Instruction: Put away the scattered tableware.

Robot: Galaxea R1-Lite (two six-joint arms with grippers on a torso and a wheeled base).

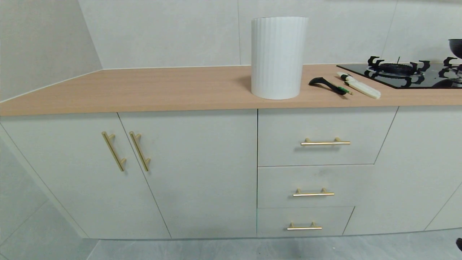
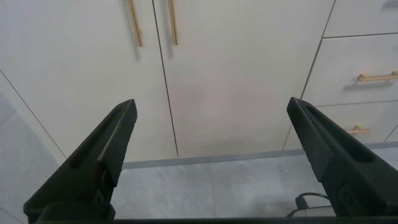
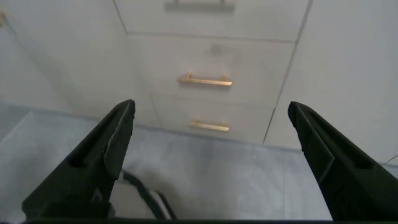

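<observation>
A tall white ribbed container (image 1: 278, 57) stands upright on the wooden table (image 1: 144, 88), close to its front edge and above the seam between the cupboard doors and the drawers. Just to the right of it lie two pieces of tableware, side by side and flat on the table: a black utensil (image 1: 327, 85) with a curved handle, and beside it a longer pale utensil (image 1: 359, 86) that looks like a sheathed knife. The two lie nearly parallel, angled toward the front right, and whether they touch is hard to tell. Farther right a black glass hob (image 1: 400, 74) is set into the table, with a dark pot (image 1: 455, 47) at the picture's edge.

Under the table are two cupboard doors (image 1: 191, 173) with slanted gold handles, and to their right a stack of three drawers (image 1: 317, 180), each with a gold bar handle and all closed.

Both arms are low, well below the tabletop. The left gripper (image 2: 210, 106) faces the base of the cupboard doors and the grey floor (image 2: 205, 186); its fingers (image 2: 102, 152) are spread wide with nothing between them. The right gripper (image 3: 210, 104) faces the lower drawers — its fingers (image 3: 326, 155) are likewise spread wide and hold nothing.
</observation>
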